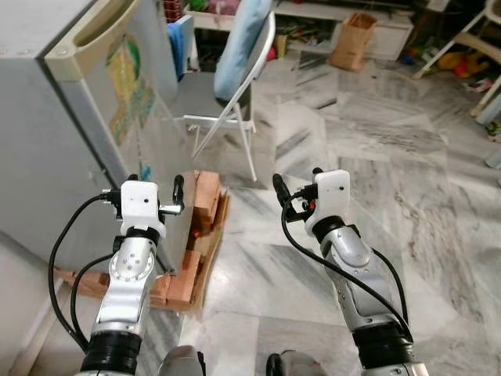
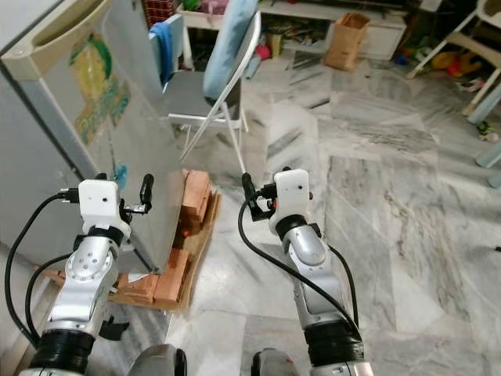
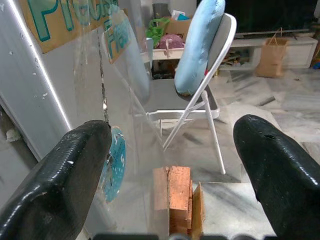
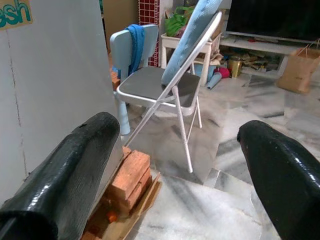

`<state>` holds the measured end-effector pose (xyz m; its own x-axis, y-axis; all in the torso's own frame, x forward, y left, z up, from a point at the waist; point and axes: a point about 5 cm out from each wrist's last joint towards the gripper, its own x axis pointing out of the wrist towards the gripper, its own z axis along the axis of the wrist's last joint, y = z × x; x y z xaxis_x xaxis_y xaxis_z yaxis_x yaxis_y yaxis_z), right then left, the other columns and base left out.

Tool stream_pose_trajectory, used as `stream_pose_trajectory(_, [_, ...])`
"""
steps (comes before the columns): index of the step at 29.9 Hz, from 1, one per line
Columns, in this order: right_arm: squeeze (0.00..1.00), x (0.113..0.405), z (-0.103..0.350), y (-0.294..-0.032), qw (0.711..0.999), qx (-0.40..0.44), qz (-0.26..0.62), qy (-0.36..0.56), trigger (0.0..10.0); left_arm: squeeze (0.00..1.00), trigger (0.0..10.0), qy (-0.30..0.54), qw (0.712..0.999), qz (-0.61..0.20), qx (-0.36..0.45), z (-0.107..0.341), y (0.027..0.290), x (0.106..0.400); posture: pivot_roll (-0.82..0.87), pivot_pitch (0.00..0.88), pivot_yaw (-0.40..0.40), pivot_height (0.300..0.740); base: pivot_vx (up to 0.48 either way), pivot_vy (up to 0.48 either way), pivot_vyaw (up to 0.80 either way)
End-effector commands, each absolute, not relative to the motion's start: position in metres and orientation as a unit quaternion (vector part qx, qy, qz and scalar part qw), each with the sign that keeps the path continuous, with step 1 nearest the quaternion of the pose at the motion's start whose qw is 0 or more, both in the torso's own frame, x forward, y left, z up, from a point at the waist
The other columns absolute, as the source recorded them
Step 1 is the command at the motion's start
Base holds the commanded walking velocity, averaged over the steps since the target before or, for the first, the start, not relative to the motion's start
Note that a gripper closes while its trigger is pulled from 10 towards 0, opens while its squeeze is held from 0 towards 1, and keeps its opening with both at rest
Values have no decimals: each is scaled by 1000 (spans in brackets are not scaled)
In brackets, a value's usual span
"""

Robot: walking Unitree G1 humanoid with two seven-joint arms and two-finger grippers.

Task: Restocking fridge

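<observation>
Grey fridge [image 1: 55,157] stands at ten o'clock, door shut, on bricks [image 1: 205,205]. My left gripper [image 1: 174,205] and right gripper [image 1: 286,200] are both open and hold nothing. I think I should reach the door handle [image 1: 98,35] slowly, clear of the chair [image 1: 235,86].

Fridge [image 1: 55,117] cut off at the top and left edge, inside hidden behind the closed door. Sticker [image 1: 129,86] words only partly readable. Bricks [image 1: 205,205] partly hidden under the fridge. Toys [image 1: 462,61] too small to tell.
</observation>
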<state>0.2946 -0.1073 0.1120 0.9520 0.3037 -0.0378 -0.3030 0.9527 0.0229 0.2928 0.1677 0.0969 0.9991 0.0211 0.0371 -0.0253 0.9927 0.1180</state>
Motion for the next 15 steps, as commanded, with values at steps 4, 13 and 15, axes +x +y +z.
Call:
stream_pose_trajectory(4, [0, 282, 99, -103, 973, 10, 212, 91, 10000, 0, 10000, -36, 994, 50, 89, 109, 182, 313, 98, 86, -7, 740, 0, 0, 0])
stream_pose_trajectory(13, [0, 255, 84, -118, 949, 2, 270, 161, 10000, 0, 10000, -26, 993, 77, 82, 105, 192, 315, 85, 92, -3, 740, 0, 0, 0])
stream_pose_trajectory(15, [0, 252, 83, -120, 946, -2, 276, 169, 10000, 0, 10000, -26, 993, 77, 86, 105, 192, 315, 85, 93, -4, 740, 0, 0, 0])
